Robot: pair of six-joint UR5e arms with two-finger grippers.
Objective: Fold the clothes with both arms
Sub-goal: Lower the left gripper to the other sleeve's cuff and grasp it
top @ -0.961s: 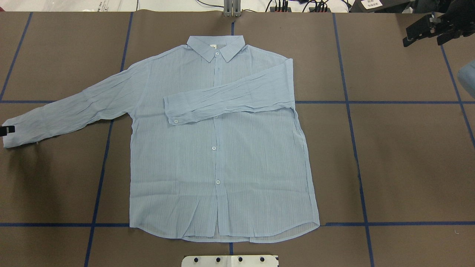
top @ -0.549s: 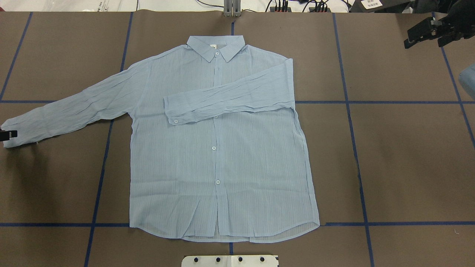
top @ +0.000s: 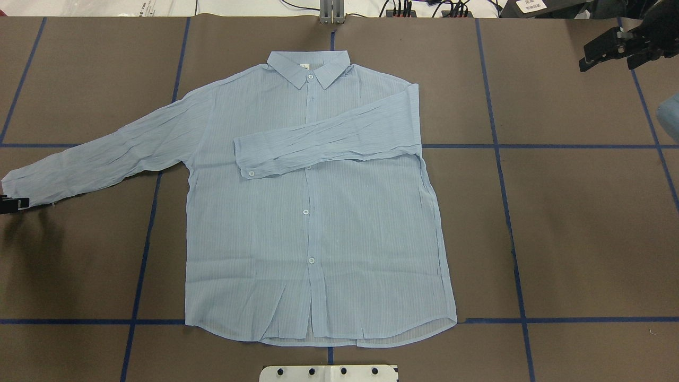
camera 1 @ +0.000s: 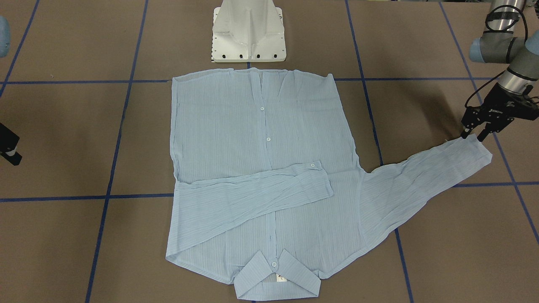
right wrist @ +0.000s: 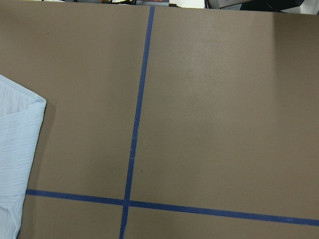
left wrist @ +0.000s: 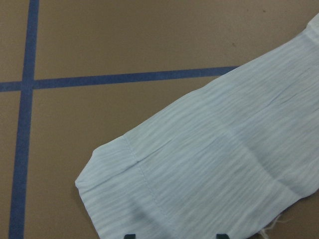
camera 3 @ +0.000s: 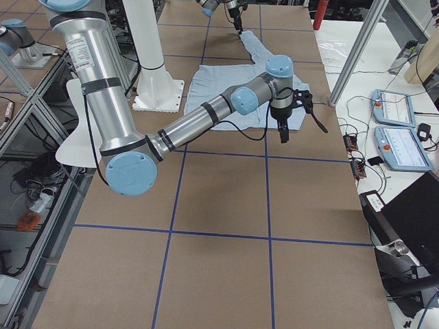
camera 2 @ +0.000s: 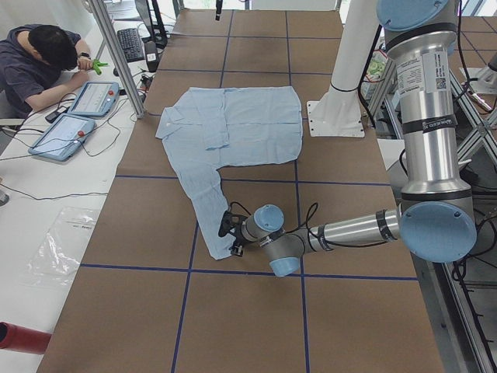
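— How will the shirt (top: 318,239) handle?

— Light, thin and limp, I'd judge. It will sag and crease from any single pinch, and one layer could slide over another. It lies flat and front-up in the middle of the surface (top: 583,212), collar away from the robot. One sleeve (top: 323,140) is folded across the chest and the other sleeve (top: 106,154) is stretched out to the robot's left.

— Where would you take hold?

— At the cuff (left wrist: 124,199) of the outstretched sleeve. The stitched double layer there looks firmest. The left fingers (camera 1: 481,134) are spread apart over its end and hold nothing.

— And the other arm?

— The right fingers (top: 599,50) hang apart and empty over bare surface, well away from the shirt.

— What has changed in the last second?

— In the overhead view the left fingers have slid along the cuff's end toward the robot's side. They are now at its near corner instead of across its middle. The right fingers have barely moved, and the shirt has not moved.
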